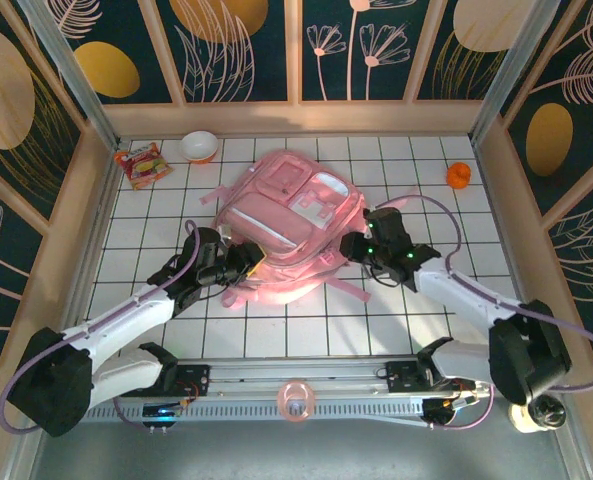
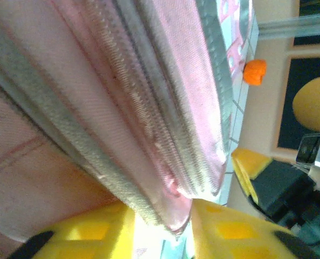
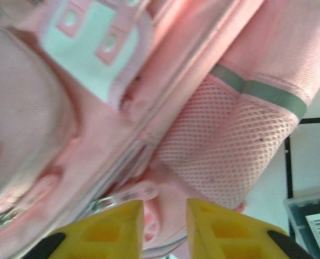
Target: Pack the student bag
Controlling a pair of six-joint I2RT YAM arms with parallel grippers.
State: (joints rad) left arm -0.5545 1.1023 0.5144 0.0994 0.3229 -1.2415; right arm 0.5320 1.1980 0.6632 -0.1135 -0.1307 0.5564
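- student bag (image 1: 291, 215) first: what's the left gripper (image 2: 162, 226) doing on it?
- Yellow fingers (image 2: 95, 237) a little apart, the bag's zipped seam edge (image 2: 170, 205) poking down between them. Pinched or loose, can't tell. It's at the bag's near-left corner.
- And the right gripper (image 3: 165, 216)?
- Fingers parted too, at the bag's right side, just by the mesh side pocket (image 3: 224, 151). A small pink loop (image 3: 147, 213) sits in the gap against one finger; doesn't look clamped.
- Bag itself?
- Lying flat in the middle of the table (image 1: 306, 320), front pockets up, between the two grippers.
- Rest?
- Orange thing (image 1: 459, 176) well off the bag's far-right side. Bowl (image 1: 200, 146) and snack packet (image 1: 141, 163) past its far-left corner, apart from it. Pink ring (image 1: 296, 400) on the bag's near side, well apart.
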